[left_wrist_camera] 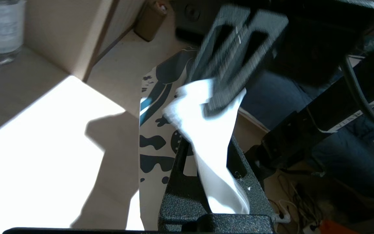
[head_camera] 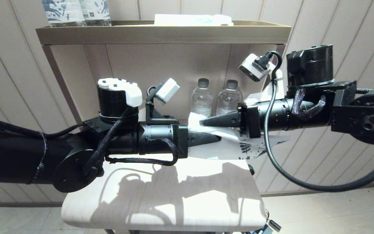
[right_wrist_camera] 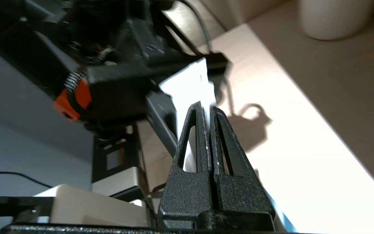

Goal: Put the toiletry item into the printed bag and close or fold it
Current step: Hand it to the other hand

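Both end effectors hold the flat white plastic pouch w/ dark blue-teal leaf print [head_camera: 229, 138] in mid-air, above the far edge of the pale wooden counter [head_camera: 161, 195]. Left end effector [head_camera: 218, 138] clamped tight on the pouch's white end; right end effector [head_camera: 202, 122] pinched tight on the same white end, just above left. Printed end hangs toward counter's far right corner. Two clear water bottles [head_camera: 216, 99] behind. Toiletry stick not visible.

1. We see the printed bag [head_camera: 226, 135] only partly; both grippers cover its middle.
2. We cannot find the toiletry item.
3. The upper bottles [head_camera: 76, 11] are cropped at the frame's top.
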`<state>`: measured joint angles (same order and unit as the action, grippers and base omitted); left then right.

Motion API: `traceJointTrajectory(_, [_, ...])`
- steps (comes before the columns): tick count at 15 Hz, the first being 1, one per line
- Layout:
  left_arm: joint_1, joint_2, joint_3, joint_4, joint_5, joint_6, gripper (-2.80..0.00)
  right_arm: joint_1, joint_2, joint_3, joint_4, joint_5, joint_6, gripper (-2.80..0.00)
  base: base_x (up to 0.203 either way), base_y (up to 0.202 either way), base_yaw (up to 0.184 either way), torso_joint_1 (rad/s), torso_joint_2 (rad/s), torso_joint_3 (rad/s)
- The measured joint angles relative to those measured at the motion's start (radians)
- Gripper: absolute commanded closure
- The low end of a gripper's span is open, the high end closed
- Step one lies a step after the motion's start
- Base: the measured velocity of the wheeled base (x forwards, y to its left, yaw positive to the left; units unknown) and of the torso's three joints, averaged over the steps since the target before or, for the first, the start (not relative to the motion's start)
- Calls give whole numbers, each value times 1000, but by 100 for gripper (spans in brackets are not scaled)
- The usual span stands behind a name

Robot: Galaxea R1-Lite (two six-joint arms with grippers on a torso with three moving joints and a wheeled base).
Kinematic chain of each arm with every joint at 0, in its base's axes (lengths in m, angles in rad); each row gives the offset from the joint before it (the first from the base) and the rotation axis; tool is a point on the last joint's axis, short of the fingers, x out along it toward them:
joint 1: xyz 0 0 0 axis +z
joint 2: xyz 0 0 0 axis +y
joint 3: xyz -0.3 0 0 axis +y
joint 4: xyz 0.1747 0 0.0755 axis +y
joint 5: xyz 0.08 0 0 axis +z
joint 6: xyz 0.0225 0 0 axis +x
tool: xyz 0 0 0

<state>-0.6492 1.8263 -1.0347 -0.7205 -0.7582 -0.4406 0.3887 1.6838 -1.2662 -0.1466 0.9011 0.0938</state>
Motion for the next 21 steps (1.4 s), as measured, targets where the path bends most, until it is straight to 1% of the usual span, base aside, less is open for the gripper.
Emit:
traceJointTrajectory(2, [7,0,1,0,2,0,0,-14,-13,8,1,-8,0,0,0,0,0,0,0,0])
traceJointTrajectory(4, [-2,1,0,1,-1,0,0,-6,-28,27,1,-6,-1,0,0,0,0,0,0,0])
traceJointTrajectory(9, [1,1,-2,5,-4,-2,0,-16,-63,48,-1,-2,-4,0,0,0,0,0,0,0])
traceJointTrajectory(11, [1,-3,-4,19,-44,-4,0,-16,-71,42,-1,-1,-4,0,0,0,0,0,0,0])
traceJointTrajectory(12, [1,-9,-8,37,-75,-5,0,-16,-78,41,1,-2,-4,0,0,0,0,0,0,0])
traceJointTrajectory(13, [1,-14,-13,58,-88,-3,0,-16,-87,40,0,-2,-4,0,0,0,0,0,0,0])
traceJointTrajectory(21, [7,-33,-135,284,-91,3,0,-12,-154,38,8,-4,0,0,0,0,0,0,0,0])
